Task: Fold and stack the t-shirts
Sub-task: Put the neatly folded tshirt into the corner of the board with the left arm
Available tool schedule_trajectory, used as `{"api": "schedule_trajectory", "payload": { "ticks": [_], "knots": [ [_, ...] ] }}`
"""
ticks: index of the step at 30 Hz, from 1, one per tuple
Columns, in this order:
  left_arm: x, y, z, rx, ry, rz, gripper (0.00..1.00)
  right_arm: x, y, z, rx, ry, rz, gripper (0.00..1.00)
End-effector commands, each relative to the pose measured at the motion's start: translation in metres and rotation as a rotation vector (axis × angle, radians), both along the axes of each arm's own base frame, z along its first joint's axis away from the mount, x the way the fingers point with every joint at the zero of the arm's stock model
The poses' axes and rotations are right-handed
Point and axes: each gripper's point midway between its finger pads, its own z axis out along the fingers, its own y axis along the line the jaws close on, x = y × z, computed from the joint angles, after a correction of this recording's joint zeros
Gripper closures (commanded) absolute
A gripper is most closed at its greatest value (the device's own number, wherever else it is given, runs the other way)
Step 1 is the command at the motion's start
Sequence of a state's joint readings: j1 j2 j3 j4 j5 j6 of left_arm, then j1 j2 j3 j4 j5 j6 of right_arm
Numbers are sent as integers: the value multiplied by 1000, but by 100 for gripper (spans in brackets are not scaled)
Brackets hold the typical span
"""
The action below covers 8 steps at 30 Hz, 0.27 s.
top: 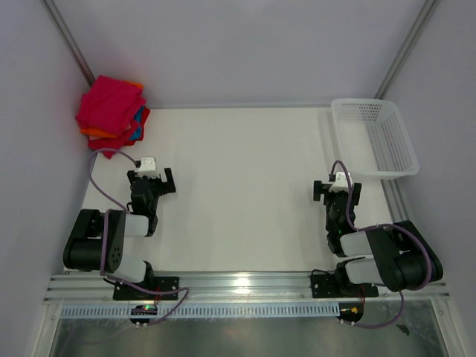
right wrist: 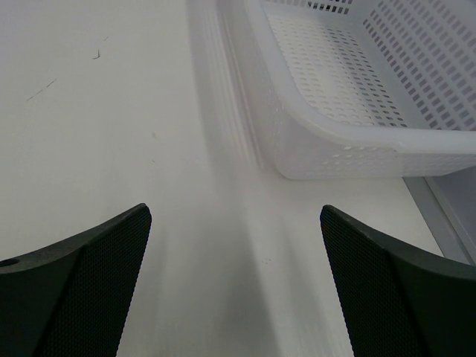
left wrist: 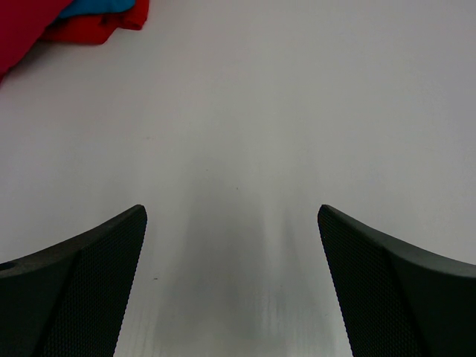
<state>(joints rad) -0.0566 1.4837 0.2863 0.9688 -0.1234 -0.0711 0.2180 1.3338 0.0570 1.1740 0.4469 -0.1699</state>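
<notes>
T-shirts look stacked already, both arms idle.
T-shirts [top: 111, 113] piled at 10 o'clock on worktop [top: 245, 171], crimson on top; left gripper [top: 152, 181] and right gripper [top: 338, 187] wide open, holding nothing; likely little left.

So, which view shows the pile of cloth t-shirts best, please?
The top external view shows the whole crimson, orange, red and blue t-shirt pile at the far-left corner. The left wrist view catches only its edge; the right wrist view shows none.
</notes>
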Motion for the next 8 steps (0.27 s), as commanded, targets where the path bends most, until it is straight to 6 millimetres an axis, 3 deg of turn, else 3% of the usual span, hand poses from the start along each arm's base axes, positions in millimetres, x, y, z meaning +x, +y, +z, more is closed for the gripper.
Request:
{"api": "schedule_trajectory", "payload": {
  "ticks": [1, 8],
  "knots": [
    [7, 4, 18, -2, -77, 27, 1, 11, -1, 51, 85, -217, -21, 1],
    [7, 5, 17, 1, -71, 26, 1, 12, -1, 51, 86, -217, -19, 1]
  ]
}}
